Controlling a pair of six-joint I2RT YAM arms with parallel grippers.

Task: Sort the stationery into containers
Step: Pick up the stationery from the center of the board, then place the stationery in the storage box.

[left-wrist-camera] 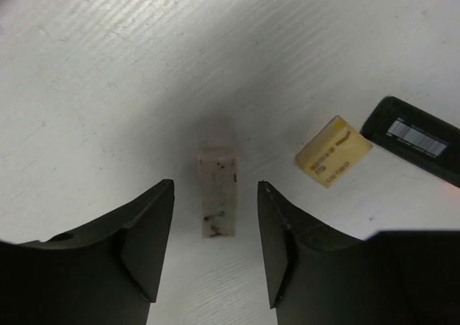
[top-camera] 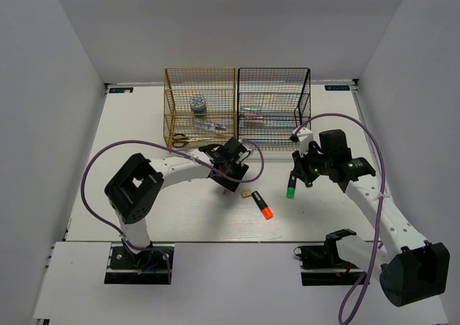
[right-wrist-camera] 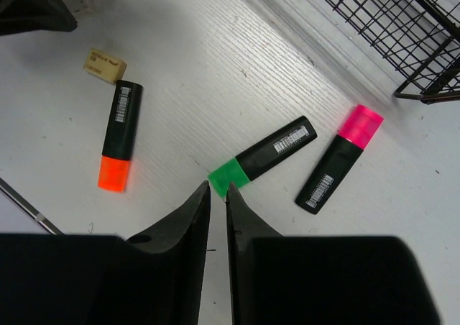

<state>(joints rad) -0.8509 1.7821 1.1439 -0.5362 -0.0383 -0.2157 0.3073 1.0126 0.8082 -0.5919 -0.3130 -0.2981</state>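
In the left wrist view my left gripper (left-wrist-camera: 215, 195) is open, low over the table, with a speckled grey eraser (left-wrist-camera: 217, 181) lying between its fingers, untouched. A tan eraser (left-wrist-camera: 334, 151) and the black body of the orange highlighter (left-wrist-camera: 417, 138) lie to its right. My right gripper (right-wrist-camera: 218, 188) is shut and empty, hovering well above the green highlighter's cap (right-wrist-camera: 264, 159). The pink highlighter (right-wrist-camera: 338, 159) lies beside it, and the orange highlighter (right-wrist-camera: 118, 138) and tan eraser (right-wrist-camera: 105, 64) lie further left. In the top view the left gripper (top-camera: 231, 168) and right gripper (top-camera: 305, 168) are in front of the racks.
The gold rack (top-camera: 200, 109) holds the scissors (top-camera: 180, 141), tape roll (top-camera: 198, 106) and clear tube (top-camera: 212, 126). The black rack (top-camera: 273, 109) holds pastel highlighters (top-camera: 251, 113); its corner (right-wrist-camera: 402, 30) shows in the right wrist view. White walls enclose the table.
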